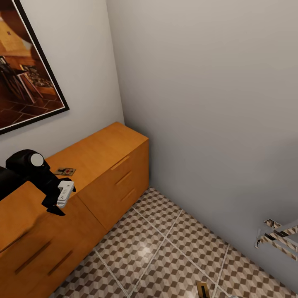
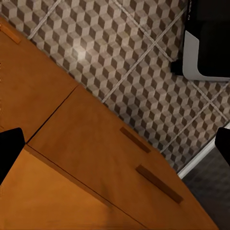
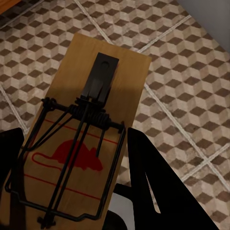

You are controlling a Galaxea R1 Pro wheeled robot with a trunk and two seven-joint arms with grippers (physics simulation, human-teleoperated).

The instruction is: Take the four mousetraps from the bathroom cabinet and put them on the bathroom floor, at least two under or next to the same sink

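Smooth satin wooden cabinet (image 1: 103, 153); glossy tiled floor (image 1: 165, 244); wood-and-wire mousetrap (image 3: 81, 143).

Bathroom floor (image 1: 165, 244) lies open beside the cabinet (image 1: 111, 165); corner walls (image 1: 198, 103) seemingly hem it.

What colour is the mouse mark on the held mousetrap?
Red, on the mousetrap; clearest in the right wrist view.

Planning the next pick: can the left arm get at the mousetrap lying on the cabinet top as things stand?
Probably yes. The mousetrap lies in the open on the cabinet top, just beyond the left gripper, which hovers over the same top with jaws open and nothing between them.
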